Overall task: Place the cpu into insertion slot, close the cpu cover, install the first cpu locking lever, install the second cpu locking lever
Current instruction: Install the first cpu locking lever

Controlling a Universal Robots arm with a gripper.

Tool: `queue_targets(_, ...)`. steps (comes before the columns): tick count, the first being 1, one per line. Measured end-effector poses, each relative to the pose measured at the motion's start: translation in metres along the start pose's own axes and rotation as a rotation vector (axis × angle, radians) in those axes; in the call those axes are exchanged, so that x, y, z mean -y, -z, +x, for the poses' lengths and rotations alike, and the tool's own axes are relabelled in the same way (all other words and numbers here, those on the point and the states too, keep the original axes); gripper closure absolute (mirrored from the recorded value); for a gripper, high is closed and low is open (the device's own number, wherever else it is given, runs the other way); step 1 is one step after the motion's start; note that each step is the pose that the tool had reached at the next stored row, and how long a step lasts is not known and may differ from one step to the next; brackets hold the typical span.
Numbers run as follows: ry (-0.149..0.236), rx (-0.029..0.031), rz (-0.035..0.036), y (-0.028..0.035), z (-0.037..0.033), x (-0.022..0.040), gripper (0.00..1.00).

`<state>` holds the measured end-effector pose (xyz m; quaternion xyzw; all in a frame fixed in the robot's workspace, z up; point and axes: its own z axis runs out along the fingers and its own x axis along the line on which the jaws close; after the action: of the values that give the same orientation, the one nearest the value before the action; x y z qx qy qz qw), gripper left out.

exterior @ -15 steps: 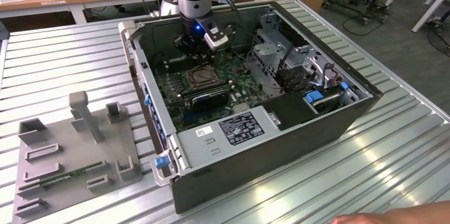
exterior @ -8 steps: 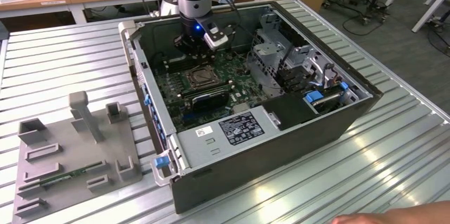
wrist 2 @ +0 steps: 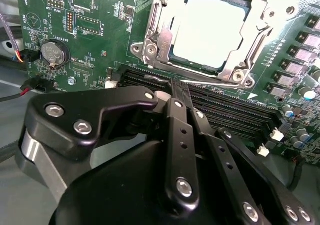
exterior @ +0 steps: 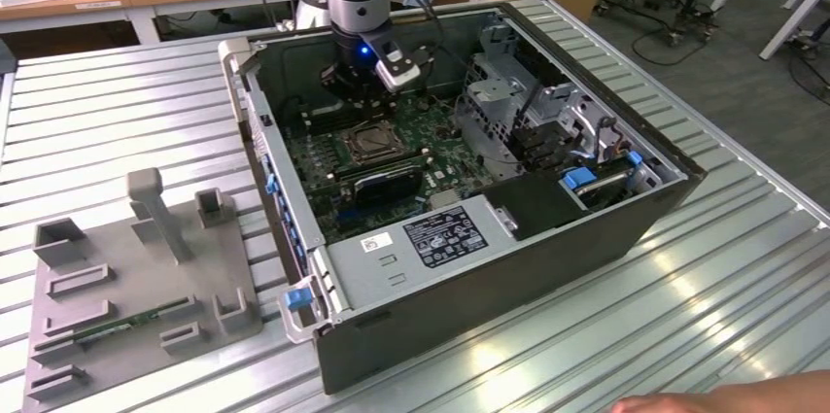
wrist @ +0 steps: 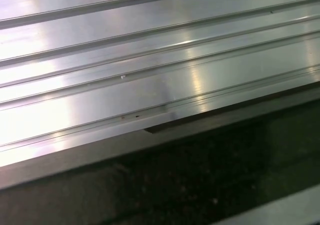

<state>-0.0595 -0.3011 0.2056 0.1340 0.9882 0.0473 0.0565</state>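
Cpu (wrist 2: 215, 27): seated flat in the insertion slot (wrist 2: 146, 49); pale face showing through the frame's window; placement judged done
Cpu cover (wrist 2: 256, 24): appears to lie down over the chip's edges, so judged closed; latching not legible
Gripper (wrist 2: 179, 91): just beside the socket, above the memory slots (wrist 2: 235, 107); jaws appear pressed together, nothing between; judged set for pushing rather than carrying
Motherboard (wrist 2: 90, 50): flat in the open computer case (exterior: 493, 287), hence reached from above
Table (wrist: 150, 60): ribbed metal; grey fixture tray (exterior: 130, 277) well apart from the case, on the exterior view's left
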Motion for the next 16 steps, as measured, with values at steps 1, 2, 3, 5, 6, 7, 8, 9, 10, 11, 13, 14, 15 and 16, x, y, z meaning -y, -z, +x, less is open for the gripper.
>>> queue_targets(1, 0.000, -0.0001, -0.0001, 0.0000, 0.0000, 0.0000, 0.89)
queue_targets(2, 0.000, -0.0001, -0.0002, 0.0000, 0.0000, 0.0000, 0.89)
queue_targets(3, 0.000, -0.0001, -0.0003, 0.0000, 0.0000, 0.0000, 0.89)
queue_targets(5, 0.000, -0.0002, -0.0001, -0.0001, -0.0002, 0.0000, 0.89)
queue_targets(6, 0.000, -0.0001, -0.0002, -0.0002, -0.0004, -0.0001, 0.89)
queue_targets(7, 0.000, 0.0000, -0.0002, -0.0004, -0.0005, -0.0001, 0.89)
queue_targets(8, 0.000, 0.0000, -0.0002, -0.0007, -0.0006, -0.0001, 0.89)
queue_targets(9, 0.000, 0.0000, -0.0003, -0.0010, -0.0007, -0.0001, 0.89)
queue_targets(10, -0.001, 0.0000, -0.0003, -0.0012, -0.0008, -0.0001, 0.89)
queue_targets(11, 0.000, 0.0000, -0.0002, -0.0016, -0.0009, -0.0001, 0.89)
queue_targets(13, 0.000, 0.0000, 0.0002, -0.0022, -0.0009, 0.0000, 0.89)
queue_targets(14, 0.000, 0.0002, 0.0007, -0.0025, -0.0009, 0.0001, 0.89)
queue_targets(15, 0.000, 0.0002, 0.0011, -0.0028, -0.0009, 0.0002, 0.89)
queue_targets(16, 0.000, 0.0004, 0.0015, -0.0031, -0.0009, 0.0004, 0.89)
